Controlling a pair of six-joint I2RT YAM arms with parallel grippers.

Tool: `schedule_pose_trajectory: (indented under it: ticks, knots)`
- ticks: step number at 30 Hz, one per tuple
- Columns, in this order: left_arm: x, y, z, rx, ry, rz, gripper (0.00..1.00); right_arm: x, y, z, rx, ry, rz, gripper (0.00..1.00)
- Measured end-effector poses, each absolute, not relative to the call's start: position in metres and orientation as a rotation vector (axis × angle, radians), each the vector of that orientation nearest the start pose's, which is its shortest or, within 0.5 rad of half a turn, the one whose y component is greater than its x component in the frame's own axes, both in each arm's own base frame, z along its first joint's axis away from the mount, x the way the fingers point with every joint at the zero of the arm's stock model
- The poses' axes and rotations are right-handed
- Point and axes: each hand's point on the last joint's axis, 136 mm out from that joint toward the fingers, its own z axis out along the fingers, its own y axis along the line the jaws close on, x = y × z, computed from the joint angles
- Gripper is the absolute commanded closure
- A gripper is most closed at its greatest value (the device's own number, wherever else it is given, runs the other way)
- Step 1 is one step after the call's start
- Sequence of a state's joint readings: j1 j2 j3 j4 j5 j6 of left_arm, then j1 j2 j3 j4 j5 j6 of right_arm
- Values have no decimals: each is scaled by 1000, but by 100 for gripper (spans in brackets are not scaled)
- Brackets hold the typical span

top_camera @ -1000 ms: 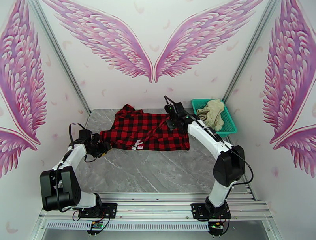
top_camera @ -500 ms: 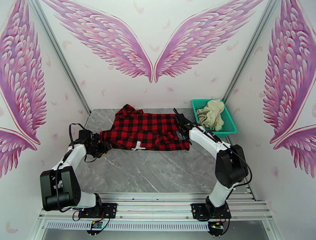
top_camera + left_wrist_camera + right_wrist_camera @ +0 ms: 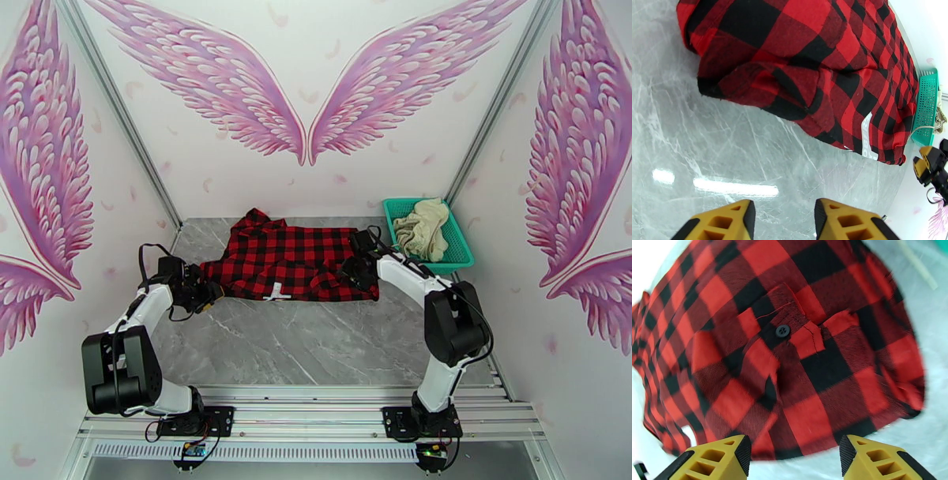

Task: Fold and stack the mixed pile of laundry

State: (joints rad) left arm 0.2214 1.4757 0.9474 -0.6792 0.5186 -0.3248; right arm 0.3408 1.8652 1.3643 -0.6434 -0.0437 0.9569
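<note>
The red-and-black check shirt (image 3: 288, 262) lies spread across the back of the grey table, its white label (image 3: 276, 292) at the near hem. In the left wrist view the shirt (image 3: 809, 71) lies beyond my fingers. My left gripper (image 3: 210, 294) sits low at the shirt's left end and my left gripper (image 3: 784, 219) is open over bare table, apart from the cloth. My right gripper (image 3: 355, 270) hovers over the shirt's right part; in its wrist view my right gripper (image 3: 794, 461) is open above the buttoned cuff (image 3: 782, 331). The cream garment (image 3: 423, 225) lies crumpled in the basket.
The teal mesh basket (image 3: 460, 251) stands at the back right corner against the wall, and the basket (image 3: 926, 106) also appears past the shirt's far end. Bare grey table (image 3: 308, 339) stretches between the shirt and the arm bases. Walls close in on three sides.
My right gripper was shut on a raised sleeve; it has opened, the sleeve has dropped onto the shirt's right part, and the gripper has sunk lower. The left arm stayed put.
</note>
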Motion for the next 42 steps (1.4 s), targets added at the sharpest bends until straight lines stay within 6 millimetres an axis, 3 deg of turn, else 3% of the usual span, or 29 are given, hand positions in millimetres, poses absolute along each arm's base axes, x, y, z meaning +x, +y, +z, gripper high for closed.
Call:
schedule_pose_trajectory:
  ticks: [3, 10, 17, 23, 28, 33, 36, 38, 42]
  knots:
    - [327, -15, 96, -596, 2649, -753, 53, 421, 161, 62, 909, 2674, 449, 48]
    - [327, -17, 97, -584, 2647, -766, 53, 444, 173, 54, 908, 2632, 534, 50]
    - [327, -17, 98, -581, 2648, -769, 53, 459, 168, 59, 868, 2597, 548, 56]
    - [326, -18, 97, -577, 2653, -771, 53, 465, 163, 45, 832, 2620, 520, 54]
    - [324, -20, 97, -571, 2664, -776, 53, 470, 165, 41, 826, 2613, 553, 78]
    - [322, -21, 96, -570, 2671, -780, 53, 479, 168, 49, 743, 2584, 575, 95]
    - [322, -21, 97, -565, 2670, -783, 53, 482, 167, 61, 646, 2569, 555, 99]
    - [322, -21, 97, -565, 2670, -783, 53, 484, 165, 78, 564, 2539, 528, 99]
    - [322, -22, 97, -561, 2670, -786, 53, 484, 156, 131, 439, 2428, 465, 100]
